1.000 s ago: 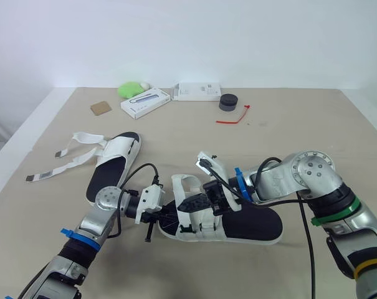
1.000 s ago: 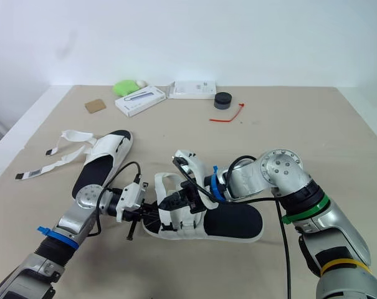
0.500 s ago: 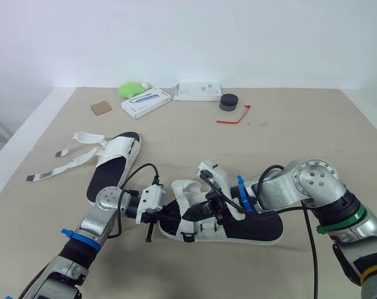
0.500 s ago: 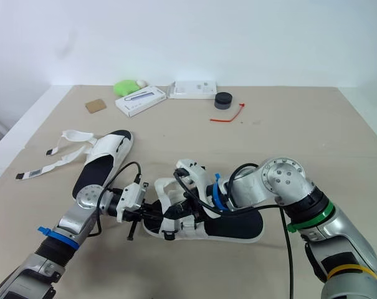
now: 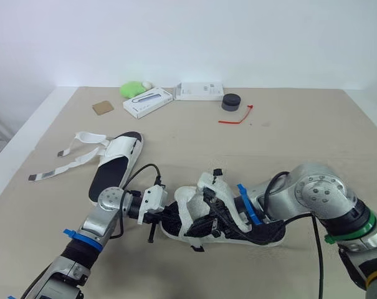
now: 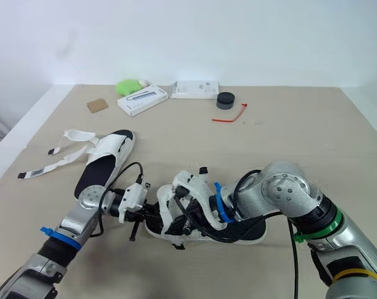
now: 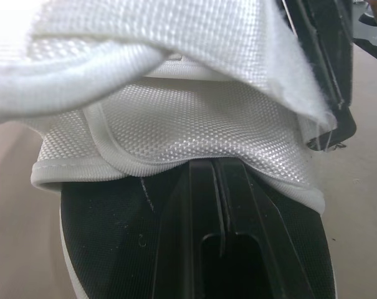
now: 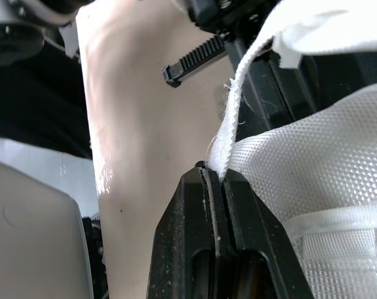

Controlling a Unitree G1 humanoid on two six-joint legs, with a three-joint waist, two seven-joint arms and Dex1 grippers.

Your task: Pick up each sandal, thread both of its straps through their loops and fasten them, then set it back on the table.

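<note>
Sandal [image 5: 266, 232] lengthwise left-to-right, strapped end at left pincer [image 5: 166, 216]

No text, label or number is legible. Any print on the white box [image 5: 147, 101] and white carton [image 5: 199, 91], upper centre, is too small to read.

We've got the near sandal [image 5: 266, 232] in white woven mesh over a black, finely grained footbed. The far sandal [image 5: 116, 163] matches it: white straps, black sole, dark grey tabs on the strap ends. The table [image 5: 300, 137] is plain beige. There's also a lime-green blob [image 5: 133, 89], a white box with a bluish-grey stripe [image 5: 147, 101], another white box [image 5: 199, 91], a black puck [image 5: 230, 102], a red tie [image 5: 236, 118] and a brown square [image 5: 102, 107].
</note>
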